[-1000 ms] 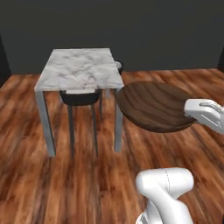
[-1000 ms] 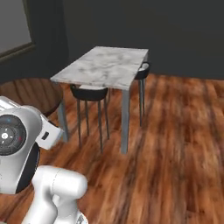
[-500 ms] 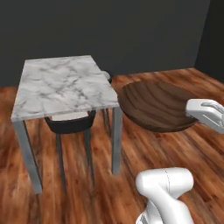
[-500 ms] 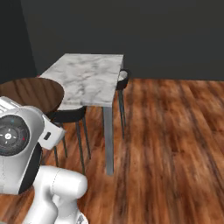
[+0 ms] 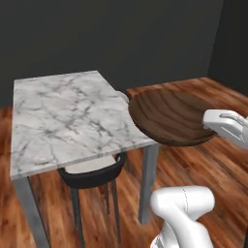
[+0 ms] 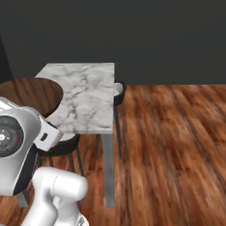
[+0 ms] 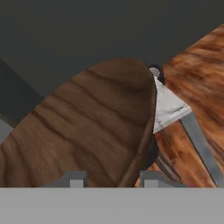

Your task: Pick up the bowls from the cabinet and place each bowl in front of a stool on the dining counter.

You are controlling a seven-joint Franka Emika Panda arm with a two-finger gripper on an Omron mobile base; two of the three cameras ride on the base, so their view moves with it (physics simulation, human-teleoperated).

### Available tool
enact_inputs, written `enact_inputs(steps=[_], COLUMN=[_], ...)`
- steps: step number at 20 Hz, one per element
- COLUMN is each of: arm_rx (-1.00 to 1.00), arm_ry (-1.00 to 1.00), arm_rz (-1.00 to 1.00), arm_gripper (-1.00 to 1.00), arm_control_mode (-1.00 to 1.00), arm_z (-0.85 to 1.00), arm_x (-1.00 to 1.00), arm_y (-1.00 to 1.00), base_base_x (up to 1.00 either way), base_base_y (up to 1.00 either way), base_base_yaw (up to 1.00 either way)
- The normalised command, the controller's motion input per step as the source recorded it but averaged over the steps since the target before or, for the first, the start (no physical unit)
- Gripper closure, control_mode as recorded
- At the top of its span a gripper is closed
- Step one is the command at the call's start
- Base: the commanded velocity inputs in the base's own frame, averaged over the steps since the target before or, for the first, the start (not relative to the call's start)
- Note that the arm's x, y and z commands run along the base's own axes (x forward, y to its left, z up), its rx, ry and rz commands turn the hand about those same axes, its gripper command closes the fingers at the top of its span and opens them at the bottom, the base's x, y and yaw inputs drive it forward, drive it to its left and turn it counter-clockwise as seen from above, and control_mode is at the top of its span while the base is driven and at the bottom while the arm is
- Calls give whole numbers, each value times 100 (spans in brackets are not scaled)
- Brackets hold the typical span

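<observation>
Hand view: claw (image 7: 111,178) pinching rim of dark wood bowl (image 7: 83,131), held in air. Marble tabletop (image 5: 68,118) just beyond bowl's far edge; black stool (image 5: 92,174) below, under tabletop's near end.

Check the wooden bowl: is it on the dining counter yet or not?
Not yet. The wooden bowl is gripped in the hand, in the air beside the dining counter.

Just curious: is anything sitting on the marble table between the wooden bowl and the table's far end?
No. In the left base view the dining counter is bare from the bowl to its far edge.
</observation>
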Motion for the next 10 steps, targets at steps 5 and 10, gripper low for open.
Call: enact_inputs(steps=[5, 10], arm_rx=[0, 0], arm_ry=[0, 0], arm_rz=[0, 0], arm_gripper=[100, 100], arm_control_mode=[100, 100], arm_z=[0, 0], arm_x=[0, 0], arm_y=[0, 0], base_base_x=[100, 92], base_base_y=[-15, -10], base_base_yaw=[2, 23])
